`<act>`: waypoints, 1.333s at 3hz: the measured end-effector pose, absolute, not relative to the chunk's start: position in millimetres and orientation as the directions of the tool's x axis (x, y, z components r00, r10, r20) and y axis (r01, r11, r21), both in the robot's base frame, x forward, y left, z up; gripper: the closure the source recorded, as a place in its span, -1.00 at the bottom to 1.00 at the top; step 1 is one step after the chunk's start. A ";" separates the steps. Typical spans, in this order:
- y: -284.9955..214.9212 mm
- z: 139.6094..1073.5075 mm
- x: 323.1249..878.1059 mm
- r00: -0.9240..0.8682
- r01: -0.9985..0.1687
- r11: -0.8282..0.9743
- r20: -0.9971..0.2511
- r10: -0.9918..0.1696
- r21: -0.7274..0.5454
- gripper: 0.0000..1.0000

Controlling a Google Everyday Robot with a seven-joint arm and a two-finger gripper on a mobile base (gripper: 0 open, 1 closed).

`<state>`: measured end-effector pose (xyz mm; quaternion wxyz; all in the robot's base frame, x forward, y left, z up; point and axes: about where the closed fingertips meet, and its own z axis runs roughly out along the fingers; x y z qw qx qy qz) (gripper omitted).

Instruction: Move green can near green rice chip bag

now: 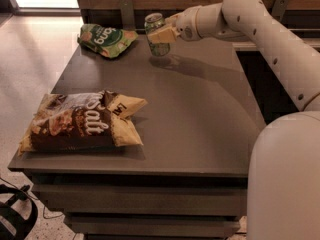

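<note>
Pincer [161,34]: at the desk's [200,114] far side, clamped sideways on the green can [155,23], which keeps the can upright for setting down.
Green can: low over the back edge; I cannot tell whether it touches the desk.
Green rice chip bag [105,39]: flat, near the can's left, not touching.
Brown and yellow bag [82,121]: front left, well apart.

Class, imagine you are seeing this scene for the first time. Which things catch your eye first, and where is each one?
The white arm reaches in from the right, and its gripper is closed around the green can at the far side of the table. Just left of the can lies the green rice chip bag. A large brown and yellow bag lies flat at the near left corner.
</note>
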<state>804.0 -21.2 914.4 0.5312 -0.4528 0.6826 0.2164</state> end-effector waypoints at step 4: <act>2.4 873.1 821.9 -0.049 -0.864 0.495 -0.961 -0.274 -0.097 1.00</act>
